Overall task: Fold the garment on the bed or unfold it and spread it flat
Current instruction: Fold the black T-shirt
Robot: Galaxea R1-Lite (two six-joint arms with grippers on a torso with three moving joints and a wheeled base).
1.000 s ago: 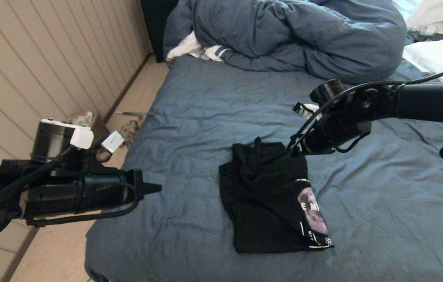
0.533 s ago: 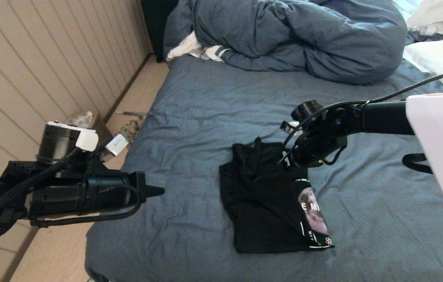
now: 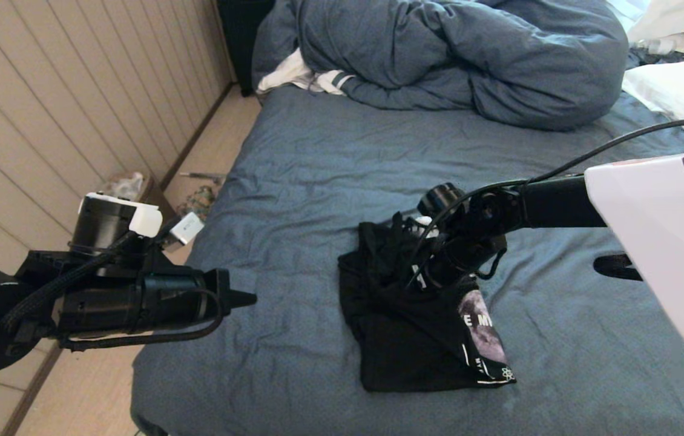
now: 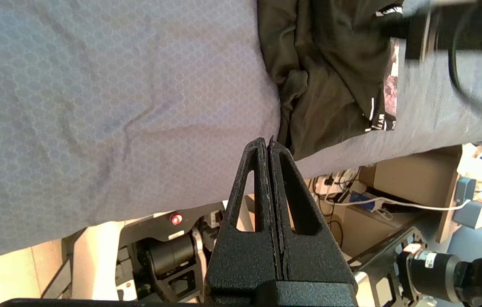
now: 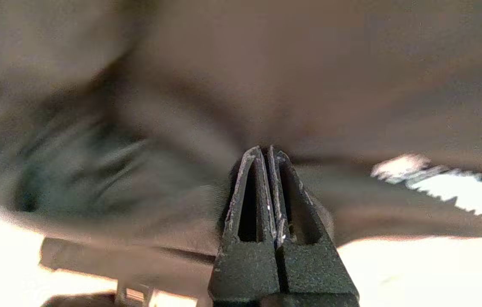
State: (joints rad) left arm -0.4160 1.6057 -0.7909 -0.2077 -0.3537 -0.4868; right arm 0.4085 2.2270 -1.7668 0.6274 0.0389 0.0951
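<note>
- The bed [image 3: 330,157] fills most of the head view; its slate-blue sheet is wrinkled and runs from the far end to the near edge.
- A bunched blue duvet [image 3: 457,54] lies across the far end of the bed, with a white striped cloth [image 3: 299,75] tucked at its left edge.
- A white pillow [image 3: 681,91] rests at the far right of the bed.
- The garment [image 3: 402,327], a black T-shirt, lies in a rumpled, partly folded heap near the middle of the sheet toward the near edge. A strip of moon graphic with white lettering shows along its right side; the rest shows plain black.
- The right arm reaches in from the right, over the upper part of the garment. The right gripper [image 5: 266,149] has its fingers pressed together, tips close against dark fabric. Whether cloth is pinched between them cannot be told from the blurred wrist view.
- The left gripper [image 4: 268,143] has both fingers pressed together with nothing between them. In the head view it sits at the left edge of the bed, pointing across the sheet toward the garment and well apart from it.
- Floor and a panelled wall [image 3: 75,91] lie to the left of the bed.
</note>
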